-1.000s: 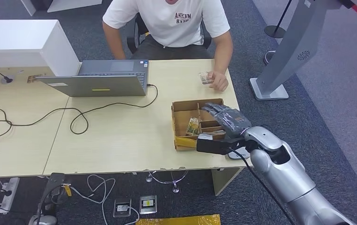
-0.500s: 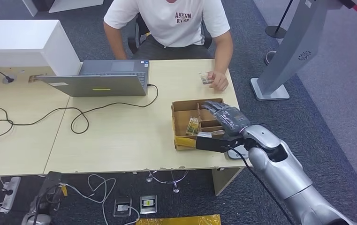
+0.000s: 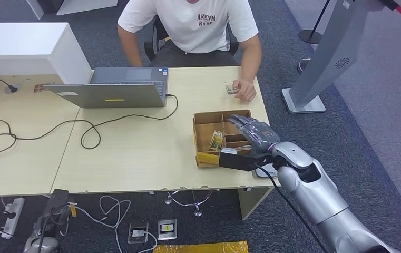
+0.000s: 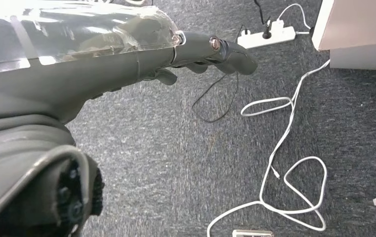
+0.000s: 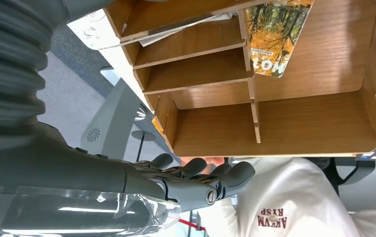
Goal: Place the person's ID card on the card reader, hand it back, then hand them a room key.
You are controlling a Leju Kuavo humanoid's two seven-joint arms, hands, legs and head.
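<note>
My right robot hand [image 3: 255, 134] hovers with fingers stretched out and holding nothing above the wooden tray [image 3: 204, 138], reaching for the room key card [image 3: 217, 141] just beside my fingertips, while the person's hand [image 3: 245, 90] beyond keeps the ID card [image 3: 231, 87] on the tabletop [image 3: 135, 147].

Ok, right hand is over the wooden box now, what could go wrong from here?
The right hand hovers open above the divided wooden box, and the only card in it, the orange card, stands against a divider; the fingers could catch a partition and miss it. The box sits near the table edge, so a push might slide it. The person's hand holding a small item is close beyond the box, so a quick lift could hit it.
</note>
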